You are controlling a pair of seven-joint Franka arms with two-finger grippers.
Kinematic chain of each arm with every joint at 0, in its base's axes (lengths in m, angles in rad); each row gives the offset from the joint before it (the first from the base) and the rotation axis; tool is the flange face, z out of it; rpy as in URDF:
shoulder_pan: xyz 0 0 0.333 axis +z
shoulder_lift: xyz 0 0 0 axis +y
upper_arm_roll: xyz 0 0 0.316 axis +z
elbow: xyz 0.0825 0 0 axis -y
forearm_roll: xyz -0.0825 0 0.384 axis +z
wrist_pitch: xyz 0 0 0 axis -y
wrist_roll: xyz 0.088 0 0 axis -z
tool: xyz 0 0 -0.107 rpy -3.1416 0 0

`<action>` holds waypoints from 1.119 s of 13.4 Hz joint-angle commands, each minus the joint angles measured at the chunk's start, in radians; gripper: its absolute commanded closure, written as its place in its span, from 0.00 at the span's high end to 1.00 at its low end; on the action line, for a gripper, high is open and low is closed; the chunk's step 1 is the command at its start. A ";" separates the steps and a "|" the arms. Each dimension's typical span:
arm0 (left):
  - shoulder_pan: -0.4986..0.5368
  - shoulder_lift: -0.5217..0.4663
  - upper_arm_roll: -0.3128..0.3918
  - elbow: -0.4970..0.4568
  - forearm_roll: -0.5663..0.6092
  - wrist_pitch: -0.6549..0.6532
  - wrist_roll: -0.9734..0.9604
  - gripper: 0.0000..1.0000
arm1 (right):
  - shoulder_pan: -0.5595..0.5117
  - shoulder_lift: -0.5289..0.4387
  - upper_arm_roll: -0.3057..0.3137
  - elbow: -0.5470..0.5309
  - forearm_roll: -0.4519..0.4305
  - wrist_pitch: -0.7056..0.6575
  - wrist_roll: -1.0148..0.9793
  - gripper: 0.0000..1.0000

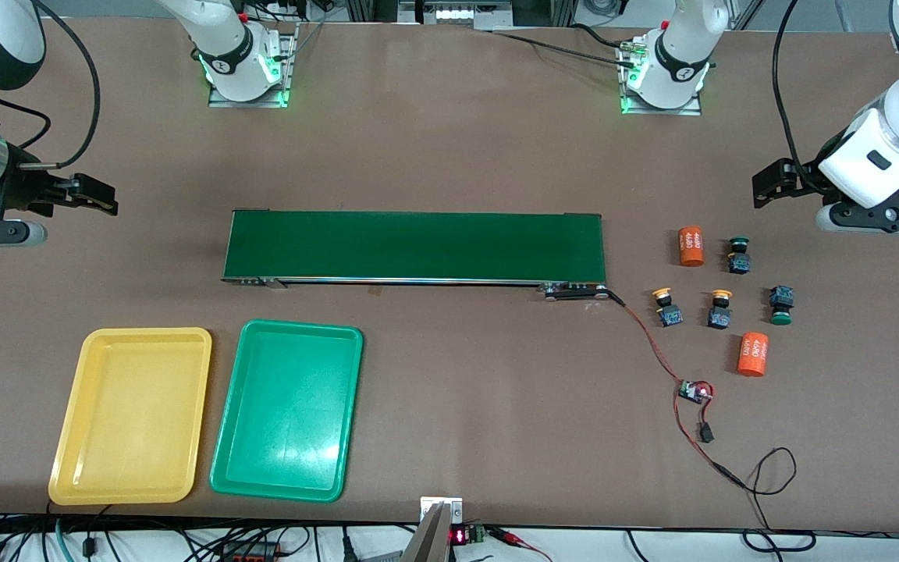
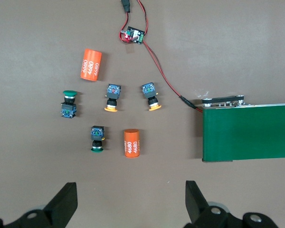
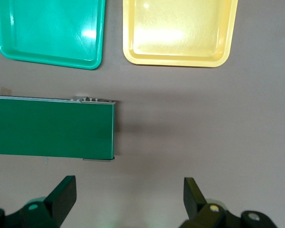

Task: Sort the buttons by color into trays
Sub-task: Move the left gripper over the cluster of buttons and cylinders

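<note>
Two yellow-capped buttons (image 1: 666, 307) (image 1: 719, 309) and two green-capped buttons (image 1: 739, 254) (image 1: 781, 304) lie loose on the table past the conveyor's end, toward the left arm's end. The left wrist view shows the same yellow (image 2: 112, 97) (image 2: 151, 95) and green (image 2: 69, 103) (image 2: 97, 138) buttons. My left gripper (image 1: 769, 187) (image 2: 131, 202) hangs open over bare table beside them, holding nothing. The yellow tray (image 1: 131, 414) (image 3: 180, 31) and green tray (image 1: 287, 407) (image 3: 52, 31) sit side by side, nearer the front camera. Over bare table at the right arm's end, my right gripper (image 1: 94, 195) (image 3: 129, 199) is open.
A long dark-green conveyor belt (image 1: 414, 246) lies across the table's middle. Two orange cylinders with white print (image 1: 691, 246) (image 1: 752, 353) lie among the buttons. A small circuit board (image 1: 695, 390) with red wires trails from the conveyor toward the front edge.
</note>
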State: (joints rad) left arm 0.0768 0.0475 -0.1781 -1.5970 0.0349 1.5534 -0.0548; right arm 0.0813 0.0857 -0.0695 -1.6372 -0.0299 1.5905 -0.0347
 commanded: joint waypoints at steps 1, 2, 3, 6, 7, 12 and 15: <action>0.006 0.014 -0.004 0.028 0.016 -0.003 0.015 1.00 | 0.008 -0.009 0.005 -0.006 -0.001 0.003 0.016 1.00; 0.001 0.034 -0.007 0.029 0.022 -0.006 0.012 1.00 | 0.012 -0.008 0.005 -0.006 -0.005 0.009 0.015 1.00; 0.000 0.055 -0.009 0.029 0.022 -0.006 0.012 1.00 | 0.012 -0.008 0.005 -0.006 -0.008 0.017 0.015 1.00; 0.003 0.152 -0.007 0.029 0.020 -0.019 0.009 1.00 | 0.023 -0.006 0.007 -0.006 -0.015 0.023 0.013 1.00; 0.005 0.182 -0.003 0.020 0.020 -0.025 0.009 1.00 | 0.044 -0.006 0.007 -0.006 -0.024 0.034 0.013 1.00; 0.035 0.415 -0.001 -0.021 0.019 0.224 -0.086 1.00 | 0.072 -0.003 0.007 -0.009 -0.061 0.029 0.015 1.00; 0.008 0.520 -0.001 -0.018 0.037 0.316 -0.275 1.00 | 0.068 -0.003 0.007 -0.016 -0.051 0.023 0.016 1.00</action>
State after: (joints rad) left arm 0.1065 0.5314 -0.1740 -1.6291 0.0383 1.8381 -0.2316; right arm 0.1534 0.0888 -0.0660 -1.6396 -0.0750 1.6150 -0.0339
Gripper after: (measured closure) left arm 0.000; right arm 0.000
